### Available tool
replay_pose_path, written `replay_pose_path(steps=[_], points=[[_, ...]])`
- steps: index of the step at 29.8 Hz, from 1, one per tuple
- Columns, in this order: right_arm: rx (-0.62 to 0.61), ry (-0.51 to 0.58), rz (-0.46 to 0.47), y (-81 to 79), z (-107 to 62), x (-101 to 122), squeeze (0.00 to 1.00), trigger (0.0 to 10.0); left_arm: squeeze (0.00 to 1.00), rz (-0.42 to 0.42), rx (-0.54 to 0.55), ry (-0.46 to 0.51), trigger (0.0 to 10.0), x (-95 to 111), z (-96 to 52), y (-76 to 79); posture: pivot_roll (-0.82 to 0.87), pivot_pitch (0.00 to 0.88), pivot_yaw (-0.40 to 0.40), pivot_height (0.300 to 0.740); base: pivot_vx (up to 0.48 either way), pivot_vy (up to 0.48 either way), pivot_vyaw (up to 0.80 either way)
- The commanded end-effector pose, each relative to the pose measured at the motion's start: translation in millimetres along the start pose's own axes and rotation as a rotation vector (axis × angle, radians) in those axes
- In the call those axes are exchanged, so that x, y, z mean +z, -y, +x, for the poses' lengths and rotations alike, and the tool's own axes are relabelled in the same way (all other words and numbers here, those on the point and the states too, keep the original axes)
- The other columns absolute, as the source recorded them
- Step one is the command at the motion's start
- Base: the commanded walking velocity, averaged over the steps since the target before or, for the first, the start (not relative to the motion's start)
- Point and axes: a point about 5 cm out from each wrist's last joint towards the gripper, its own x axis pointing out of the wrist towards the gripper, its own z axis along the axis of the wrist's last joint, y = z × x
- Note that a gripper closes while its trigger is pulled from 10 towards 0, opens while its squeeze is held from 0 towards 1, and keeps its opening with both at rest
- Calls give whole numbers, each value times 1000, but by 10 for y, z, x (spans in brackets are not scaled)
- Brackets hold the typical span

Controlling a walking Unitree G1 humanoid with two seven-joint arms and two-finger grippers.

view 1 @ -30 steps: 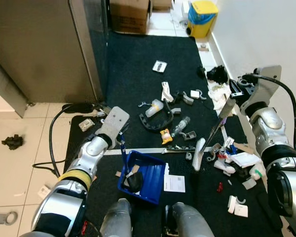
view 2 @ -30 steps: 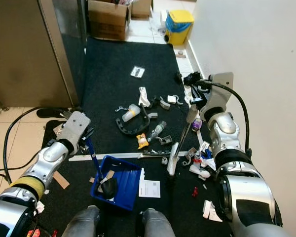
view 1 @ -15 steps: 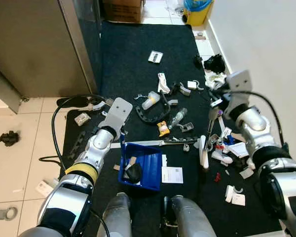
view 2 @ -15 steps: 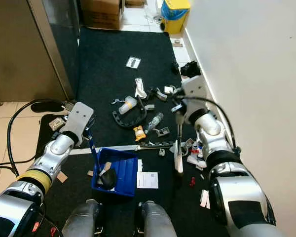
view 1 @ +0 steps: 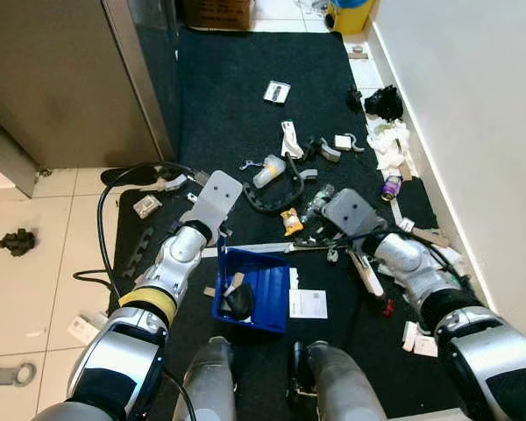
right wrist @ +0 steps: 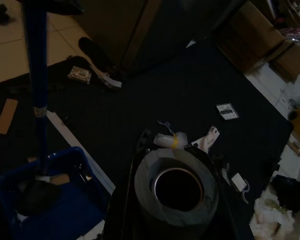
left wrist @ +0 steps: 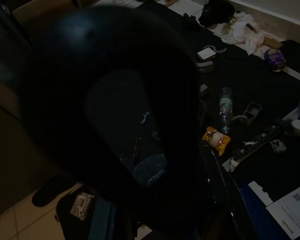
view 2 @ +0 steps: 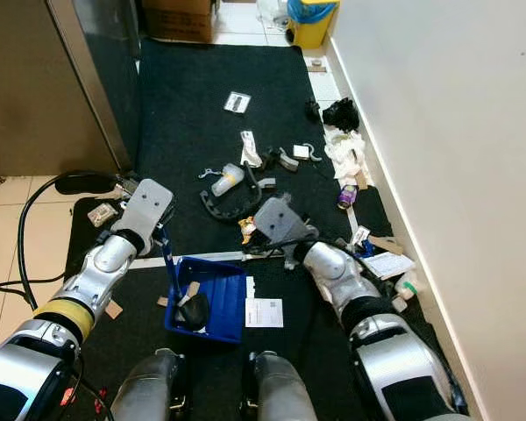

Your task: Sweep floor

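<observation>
Right gripper (view 2: 265, 248) is hidden under its wrist plate, down low over the black mat (view 2: 202, 96), so I can't honestly tell how its fingers sit; it looks to be on the handle of the broom, and the grey tube end in the right wrist view is probably that handle's tip (right wrist: 176, 187). Left gripper (view 2: 160, 239) seems wrapped round the thin blue stick of the dustpan (view 2: 202, 300), though the fingers themselves are covered there too. The pan sits near the mat's front edge, just ahead of the robot's feet, with a dark lump already inside. For a good stroke I'd keep the broom low and flat, drag the snack packet (view 2: 246, 230), the clear bottle (view 1: 317, 202) and the small clips beside them straight toward the pan's open lip, and keep the pan pressed down so bits don't slip under. Left arm is stretched forward with the elbow nearly straight; right arm is bent inward across the body, wrist low. Plenty of litter lies along the mat's right edge by the wall (view 2: 456, 132), including crumpled paper (view 2: 344, 149).
</observation>
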Motion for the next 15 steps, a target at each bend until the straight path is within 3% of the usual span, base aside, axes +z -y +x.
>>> replay_pose_path(steps=[1, 2, 3, 5, 7, 8, 10, 11, 12, 13, 15], points=[[-19, 1, 32, -98, -12, -33, 0, 10000, 0, 151, -47, -319, 0, -663, -278, 60, 122, 238, -74, 740, 0, 0, 0], [-19, 1, 32, -98, -12, -33, 0, 10000, 0, 151, -47, -319, 0, -663, -278, 60, 122, 238, -74, 740, 0, 0, 0], [-61, 4, 100, -135, 8, -32, 0, 10000, 0, 144, -51, -321, 0, -671, -282, 74, 112, 233, -76, 740, 0, 0, 0], [-189, 4, 332, -173, 45, -46, 0, 10000, 0, 127, -56, -326, 0, -689, -292, 103, 101, 230, -80, 740, 0, 0, 0], [-189, 4, 332, -173, 45, -46, 0, 10000, 0, 127, -56, -326, 0, -689, -292, 103, 101, 230, -80, 740, 0, 0, 0], [-261, 3, 454, -175, 53, -64, 0, 10000, 0, 121, -56, -330, 0, -697, -297, 112, 98, 230, -82, 740, 0, 0, 0], [-261, 3, 454, -175, 53, -64, 0, 10000, 0, 121, -56, -330, 0, -697, -297, 112, 98, 230, -82, 740, 0, 0, 0], [-333, 7, 564, -168, 58, -77, 0, 10000, 0, 116, -53, -332, 0, -702, -299, 113, 94, 229, -85, 740, 0, 0, 0], [-333, 7, 564, -168, 58, -77, 0, 10000, 0, 116, -53, -332, 0, -702, -299, 113, 94, 229, -85, 740, 0, 0, 0], [-419, 35, 700, -139, 73, -66, 0, 10000, 0, 111, -44, -334, 0, -710, -304, 106, 91, 233, -89, 740, 0, 0, 0], [-419, 35, 700, -139, 73, -66, 0, 10000, 0, 111, -44, -334, 0, -710, -304, 106, 91, 233, -89, 740, 0, 0, 0]])
